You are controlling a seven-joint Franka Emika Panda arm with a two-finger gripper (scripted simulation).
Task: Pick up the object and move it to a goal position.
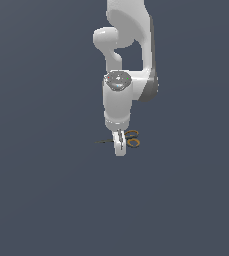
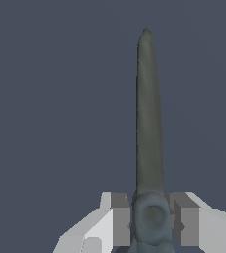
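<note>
Scissors (image 1: 131, 138) lie flat, thin dark blades toward exterior view's left, orange rings right; gripper (image 1: 119, 148) clamps their pivot.

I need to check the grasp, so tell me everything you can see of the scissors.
The scissors are small, with two orange-yellow ring handles toward the exterior view's right and thin dark blades pointing left. In the wrist view the closed grey-green blades run away from the camera, and the gripper has its pads on both sides of the pivot, seemingly touching it.
</note>
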